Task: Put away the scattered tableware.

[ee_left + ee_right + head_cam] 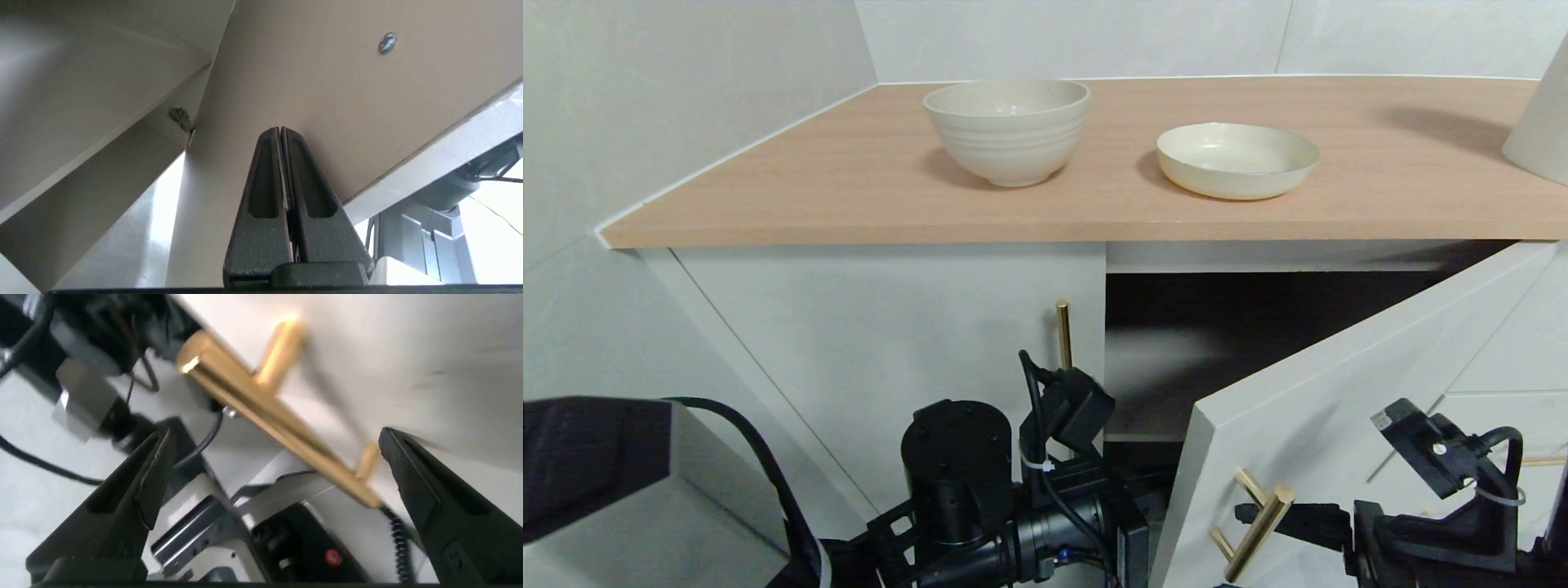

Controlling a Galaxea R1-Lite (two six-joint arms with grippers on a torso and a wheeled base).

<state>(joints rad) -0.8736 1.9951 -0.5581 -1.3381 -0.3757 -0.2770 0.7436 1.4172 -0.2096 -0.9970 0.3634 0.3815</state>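
Head view: bowl (1006, 131) and shallow dish (1237, 159) sit upright on the wooden counter (849, 180), apart from each other, bowl left, dish right, neither stowed yet. Both grippers are low and near, below the counter edge, so the tableware lies up and far from either (that height offset is what a later pick turns on). Right cabinet door (1339, 384) stands open toward the near right, and the dark opening (1176, 343) sits directly under the dish. Right gripper (276, 441) is spread wide, with the door's brass handle (278, 416) running crosswise between its fingers. It isn't clamped on anything; I can't tell whether it touches the bar. Left gripper (280, 132) has its fingers pressed flat together, holds nothing, and sits low at the cabinet front between the closed left door (890, 327) and the open one. My read: the door is only partly open and a push from its inner side with the left gripper is next. Dish is nearer the right arm, bowl nearer the left. Right should first back clear of the handle. Both pieces are round, so there's no long axis to align with and a rim grasp from the near side should do.
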